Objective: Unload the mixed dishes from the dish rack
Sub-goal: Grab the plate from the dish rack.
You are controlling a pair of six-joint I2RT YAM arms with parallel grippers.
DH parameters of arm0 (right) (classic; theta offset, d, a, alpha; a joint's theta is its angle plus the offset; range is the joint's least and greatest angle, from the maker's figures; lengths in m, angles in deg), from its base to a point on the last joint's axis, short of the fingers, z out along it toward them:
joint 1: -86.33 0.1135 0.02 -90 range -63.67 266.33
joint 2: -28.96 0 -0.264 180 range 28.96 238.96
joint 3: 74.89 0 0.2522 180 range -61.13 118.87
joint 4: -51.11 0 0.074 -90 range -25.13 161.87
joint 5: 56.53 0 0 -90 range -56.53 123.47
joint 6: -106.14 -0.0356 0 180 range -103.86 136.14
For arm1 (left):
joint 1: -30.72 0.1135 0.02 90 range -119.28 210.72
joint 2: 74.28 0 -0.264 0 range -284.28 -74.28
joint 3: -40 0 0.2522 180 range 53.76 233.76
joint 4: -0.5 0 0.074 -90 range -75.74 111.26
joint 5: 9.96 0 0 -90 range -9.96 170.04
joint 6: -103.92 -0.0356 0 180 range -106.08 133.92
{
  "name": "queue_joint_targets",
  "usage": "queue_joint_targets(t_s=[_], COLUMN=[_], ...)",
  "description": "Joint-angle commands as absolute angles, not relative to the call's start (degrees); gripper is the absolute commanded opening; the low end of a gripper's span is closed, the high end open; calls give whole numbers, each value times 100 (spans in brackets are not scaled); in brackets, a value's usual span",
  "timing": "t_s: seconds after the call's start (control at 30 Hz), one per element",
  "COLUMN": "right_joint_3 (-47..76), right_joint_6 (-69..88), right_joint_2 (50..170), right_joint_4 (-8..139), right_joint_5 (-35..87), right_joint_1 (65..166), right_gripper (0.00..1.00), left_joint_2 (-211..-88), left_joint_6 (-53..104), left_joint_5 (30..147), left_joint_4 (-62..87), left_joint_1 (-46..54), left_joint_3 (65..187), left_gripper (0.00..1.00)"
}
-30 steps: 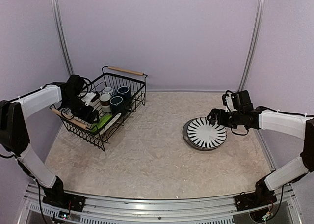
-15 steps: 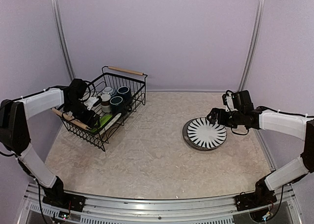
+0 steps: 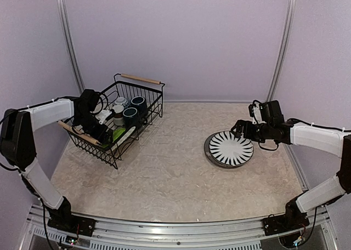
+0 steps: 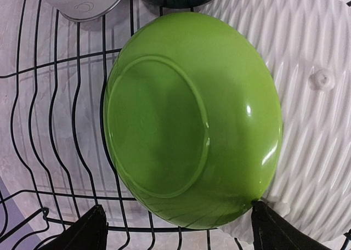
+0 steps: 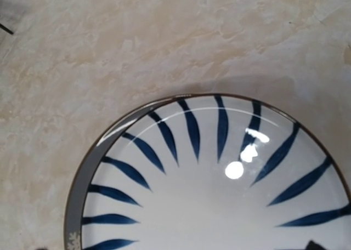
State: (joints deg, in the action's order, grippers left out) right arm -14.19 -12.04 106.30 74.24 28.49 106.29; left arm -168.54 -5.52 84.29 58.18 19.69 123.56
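Two dishes are out: the black-and-white striped round plate [image 3: 231,149] lies on a dark grey plate [image 3: 208,151] at the right middle of the top view, and my right gripper [image 3: 239,130] hangs open and empty over its far edge. The others sit in the black wire dish rack [image 3: 156,104] at the upper left (a shiny green round plate [image 4: 192,118], a dark blue mug [image 3: 138,103] and more). My left gripper [image 4: 178,231] is spread wide, one finger each side of the green plate's bottom edge, so I think most of the job is left.

Left arm bent at elbow, reaching forward; left claw [image 3: 102,130] points down, jaws spread wide. Right arm stretched inward; right claw [image 3: 237,130] angled down, jaws wide apart, holding nothing.
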Motion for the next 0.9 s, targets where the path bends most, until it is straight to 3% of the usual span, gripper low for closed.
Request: queue_joint_targets(t_s=[0.0, 0.47, 0.87], right_joint_3=[-1471, -1490, -1484], right_joint_6=[-1268, -1347, -1408], right_joint_2=[10482, 10437, 10497], right_joint_4=[7399, 7375, 7314], right_joint_5=[2817, 2733, 2644], right_joint_1=[10687, 10689, 10689], right_gripper=[100, 100, 100], left_joint_2=[-16979, -17241, -17087], left_joint_6=[-668, -429, -137], left_joint_5=[8462, 7753, 7486], left_joint_4=[5846, 5437, 5392], left_joint_1=[1950, 1960, 2070], left_joint_3=[12465, 12497, 12601], left_gripper=[86, 87, 70])
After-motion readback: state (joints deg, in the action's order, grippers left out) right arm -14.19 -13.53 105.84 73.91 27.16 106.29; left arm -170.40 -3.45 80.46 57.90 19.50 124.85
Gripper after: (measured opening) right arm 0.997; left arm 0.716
